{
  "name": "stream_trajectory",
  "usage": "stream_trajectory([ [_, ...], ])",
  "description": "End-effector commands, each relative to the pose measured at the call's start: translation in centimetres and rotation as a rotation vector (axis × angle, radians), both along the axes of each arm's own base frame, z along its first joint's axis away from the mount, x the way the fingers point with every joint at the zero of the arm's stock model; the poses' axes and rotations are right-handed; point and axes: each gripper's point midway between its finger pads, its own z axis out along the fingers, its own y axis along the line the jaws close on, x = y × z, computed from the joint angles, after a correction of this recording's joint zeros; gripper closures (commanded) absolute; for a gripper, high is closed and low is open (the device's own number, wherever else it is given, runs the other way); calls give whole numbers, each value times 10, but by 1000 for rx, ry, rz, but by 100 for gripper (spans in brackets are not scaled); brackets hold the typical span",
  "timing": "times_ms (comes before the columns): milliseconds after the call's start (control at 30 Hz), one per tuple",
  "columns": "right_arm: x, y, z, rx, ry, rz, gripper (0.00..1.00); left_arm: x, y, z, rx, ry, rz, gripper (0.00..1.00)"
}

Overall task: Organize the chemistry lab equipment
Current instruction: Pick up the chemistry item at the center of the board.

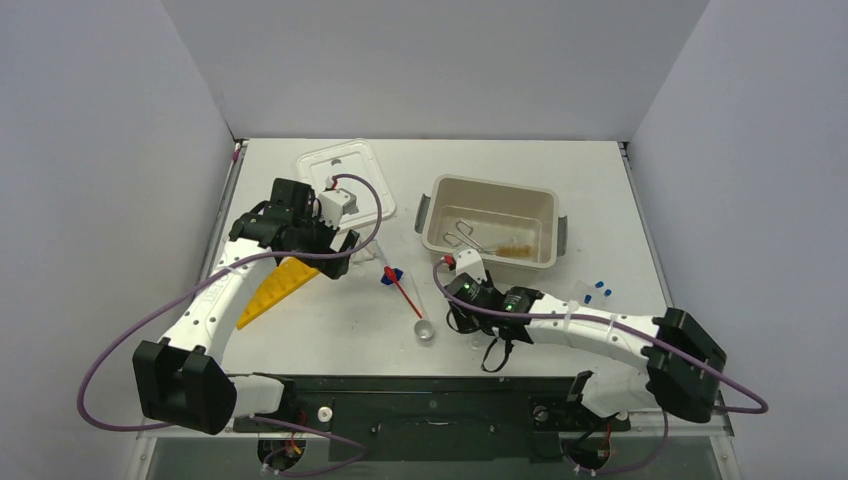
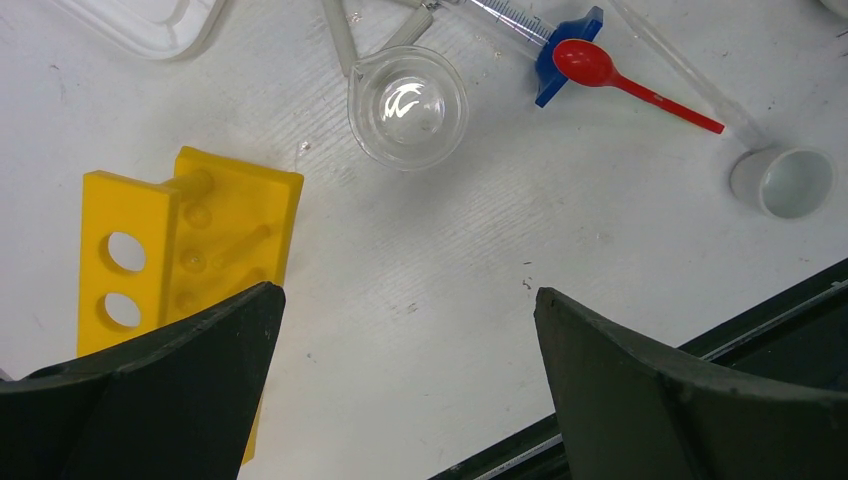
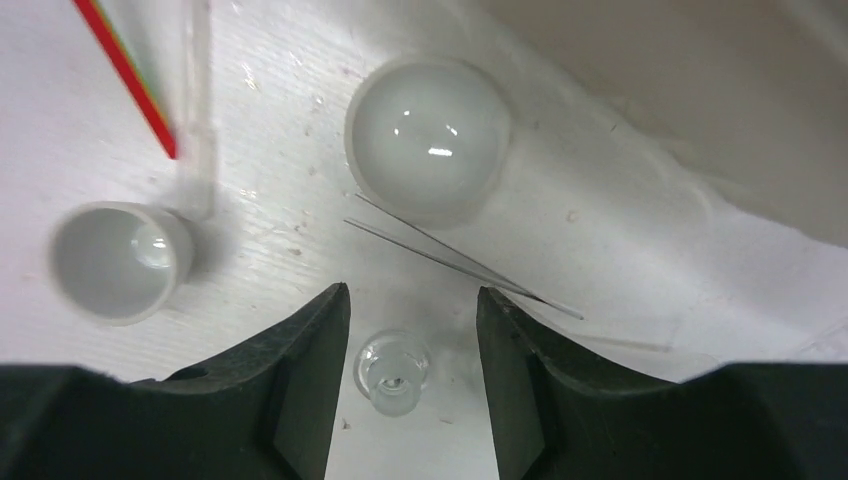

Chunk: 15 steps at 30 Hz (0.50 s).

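My left gripper (image 2: 408, 296) is open above bare table, its left finger (image 2: 200, 380) over the corner of the yellow holed tube rack (image 2: 190, 230), which lies flat. Beyond it are a clear beaker (image 2: 407, 105), a syringe with a blue flange (image 2: 565, 42), a red spatula (image 2: 620, 82) and a small white cup (image 2: 785, 182). My right gripper (image 3: 410, 292) is open, and a small clear vial (image 3: 395, 372) stands upright between its fingers with a gap on the right side. A round white dish (image 3: 428, 135) and thin metal tweezers lie just ahead of it.
The beige tub (image 1: 490, 190) at the back right holds metal tongs (image 1: 462, 235) and a brush (image 1: 515, 247). A white lid (image 1: 350, 165) lies behind the left arm. Blue caps (image 1: 600, 288) sit at the right. The table's dark front rail (image 1: 420, 390) runs below.
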Motion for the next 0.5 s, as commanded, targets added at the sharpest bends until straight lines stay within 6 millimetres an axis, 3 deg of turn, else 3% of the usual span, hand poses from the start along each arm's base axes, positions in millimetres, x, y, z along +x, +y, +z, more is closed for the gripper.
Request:
stream_trajectory([
  [0, 17, 0, 48, 70, -193, -3, 54, 7, -1, 20, -16, -69, -8, 3],
  [200, -1, 1, 23, 125, -188, 49, 54, 5, -1, 16, -18, -66, -9, 3],
  [300, 1, 6, 22, 207, -231, -10, 54, 4, -1, 15, -18, -67, -10, 3],
  [467, 12, -4, 14, 238, -299, -120, 52, 2, 0, 14, -15, -67, -11, 3],
])
